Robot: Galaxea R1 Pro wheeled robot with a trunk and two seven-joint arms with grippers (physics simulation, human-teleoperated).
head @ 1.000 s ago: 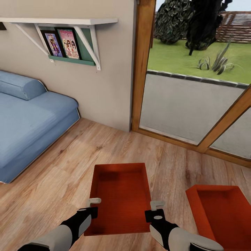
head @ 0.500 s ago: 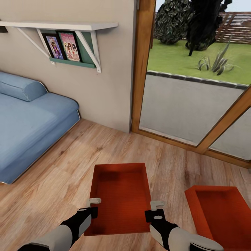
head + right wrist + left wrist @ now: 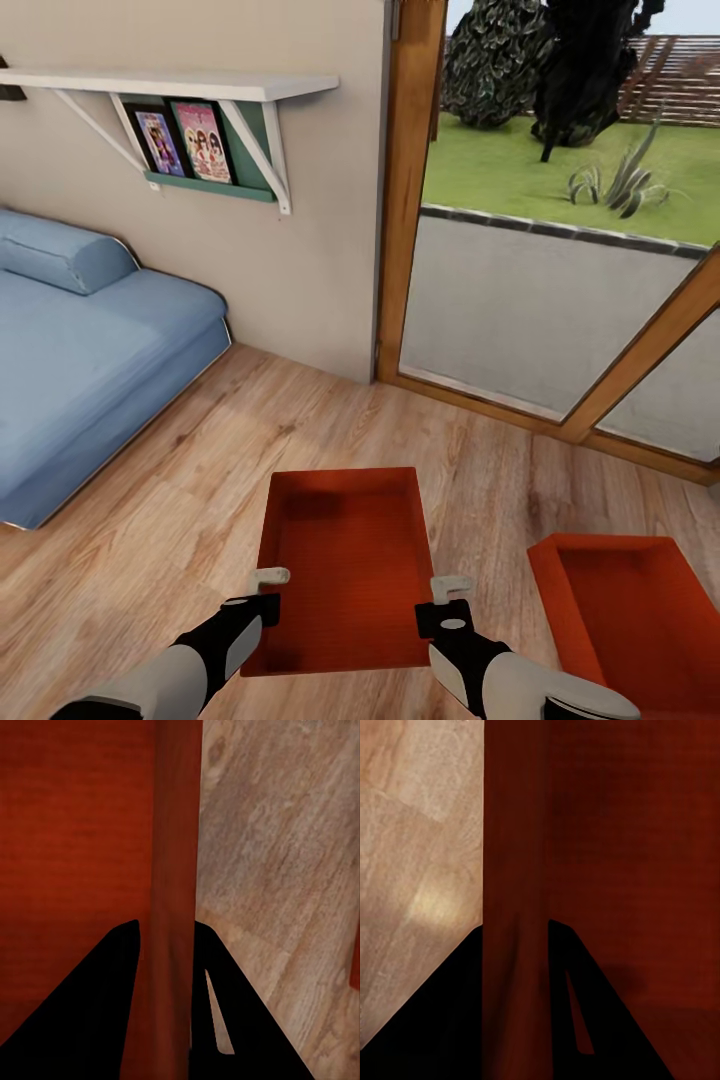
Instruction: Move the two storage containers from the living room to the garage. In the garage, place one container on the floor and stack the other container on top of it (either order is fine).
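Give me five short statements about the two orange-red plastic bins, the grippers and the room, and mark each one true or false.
1. The left gripper and the right gripper each clamp a long wall of the held orange-red open-top plastic bin. True.
2. The second orange-red bin is stacked on top of the held one. False: it sits apart on the light wood-plank floor, on the robot's right.
3. The blue sofa stands on the robot's left. True.
4. The held bin contains boxes. False: its ribbed bottom is bare.
5. The scene is a grey-floored garage. False: it is the living room, with a wood-framed glass door ahead.
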